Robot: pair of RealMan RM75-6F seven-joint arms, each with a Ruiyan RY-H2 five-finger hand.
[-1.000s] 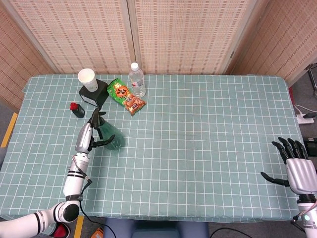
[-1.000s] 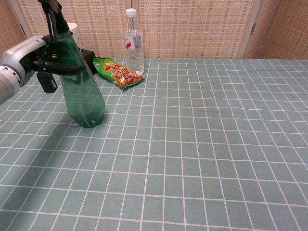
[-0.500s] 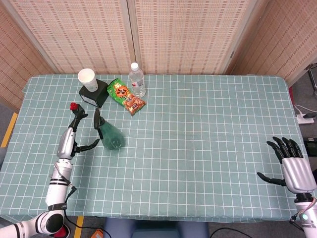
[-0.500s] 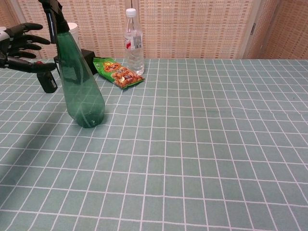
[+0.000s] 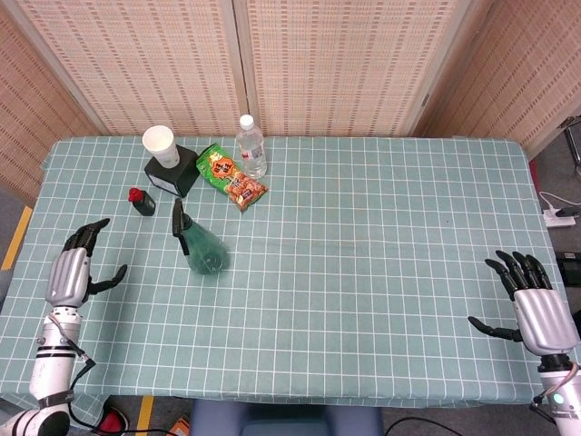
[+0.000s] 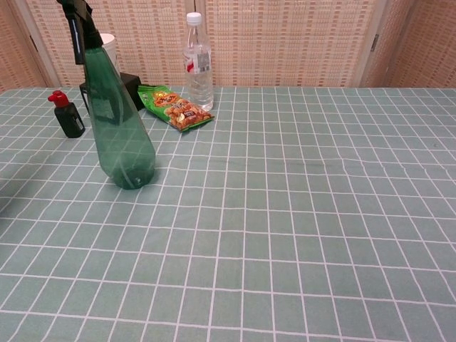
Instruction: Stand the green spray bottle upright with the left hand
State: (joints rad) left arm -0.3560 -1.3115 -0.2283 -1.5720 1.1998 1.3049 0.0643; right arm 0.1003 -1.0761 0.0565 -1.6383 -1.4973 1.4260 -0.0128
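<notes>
green spray bottle [image 6: 120, 121] is seen upright on the table [image 5: 363, 272], nothing touching it. left hand [image 5: 73, 272] is well apart, fingers spread, empty. task judged done; no further move req'd.

The table [image 5: 381, 272] wears a green cloth with a white grid. Toward its far left stand a green spray bottle [image 6: 117, 121], upright, a small dark bottle with a red cap [image 6: 67, 115] to its left, and a black box [image 5: 172, 174] carrying a white paper cup [image 5: 160, 143]. Beside the box lie a green snack packet [image 6: 173, 107] and, just behind it, a clear water bottle [image 6: 197, 63] standing upright.
</notes>
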